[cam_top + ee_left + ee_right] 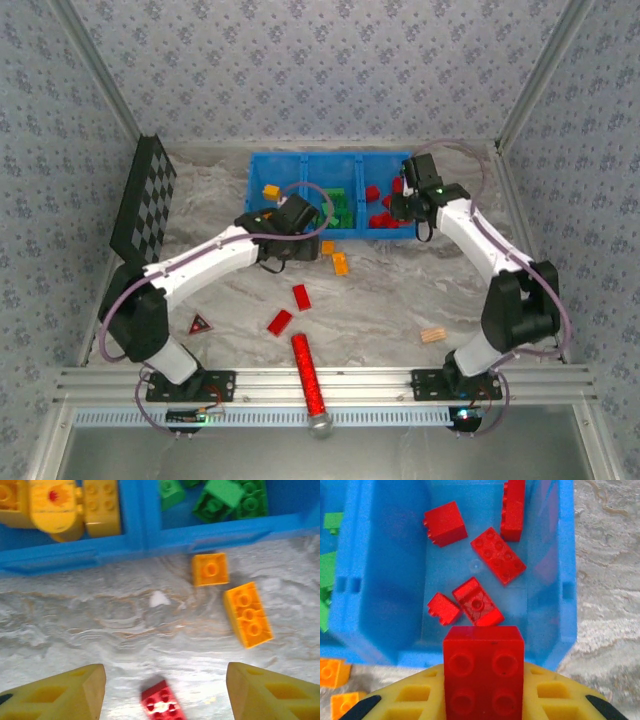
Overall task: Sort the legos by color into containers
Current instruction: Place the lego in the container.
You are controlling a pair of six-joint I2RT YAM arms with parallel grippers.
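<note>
The blue bin stands at the back, with yellow legos in its left compartment, green in the middle and red on the right. My right gripper is shut on a red brick over the near end of the red compartment; several red bricks lie inside. My left gripper hangs open well above the table in front of the bin wall. A red brick lies on the table below it, untouched. Two orange bricks lie to its right. Another red brick lies nearer the arm bases.
A black checkered board leans at the left wall. A long red cylinder lies at the front rail, a tan ridged block at the front right, and a small red triangular piece at the front left.
</note>
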